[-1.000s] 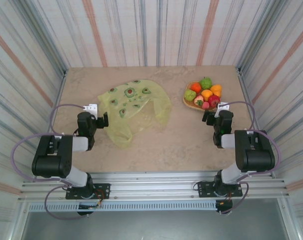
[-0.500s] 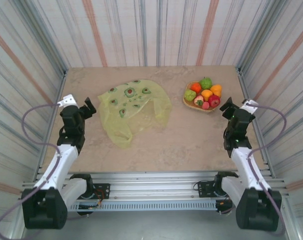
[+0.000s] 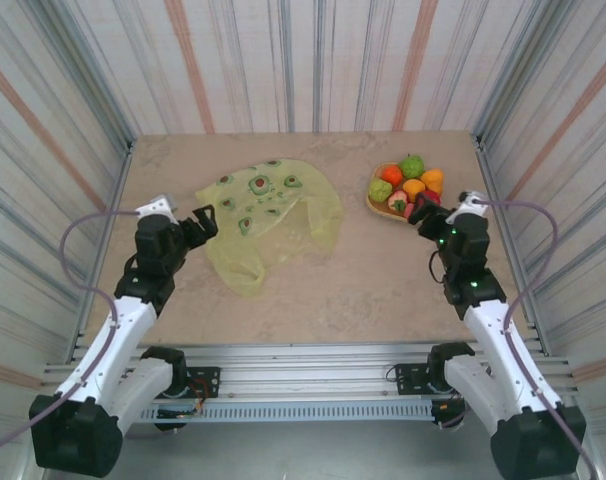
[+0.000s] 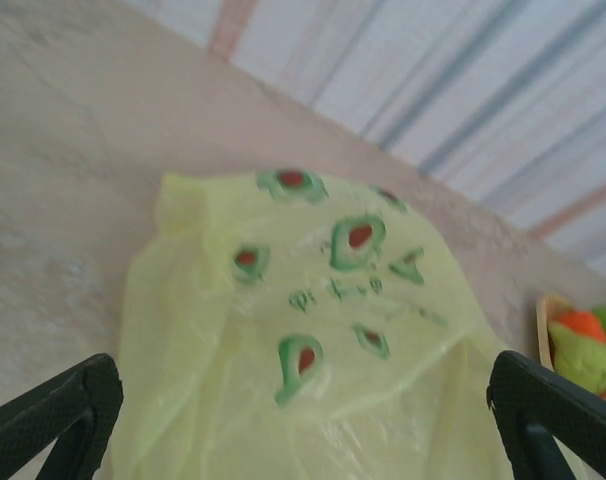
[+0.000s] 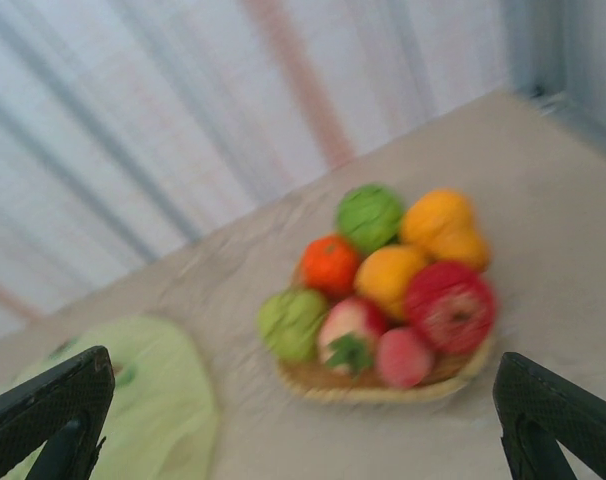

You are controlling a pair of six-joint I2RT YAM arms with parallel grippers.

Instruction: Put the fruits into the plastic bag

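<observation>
Sitting in tray point(image 5: 383, 393), fruits point(image 3: 410, 188), plastic bag point(image 3: 268, 215) apart

The plastic bag point(image 4: 313, 330) is thin, translucent yellow-green film, crinkled, with soft shiny highlights along its folds. The fruits point(image 3: 413, 187) look matt, several with a creased, bumpy surface. Their tray point(image 5: 383, 388) is woven, orange-brown and matt. The worktop point(image 3: 363, 280) has a beige, marbled, stone-like face, smooth and dull. The fingers point(image 4: 58, 405) of the left claw point(image 3: 201, 222) are black, matt, with a fine dotted grain; those of the right claw point(image 3: 425, 216) look the same. The rail point(image 3: 313, 352) at the near edge is bare, brushed metal. The walls point(image 3: 313, 60) are striped and matt.
</observation>
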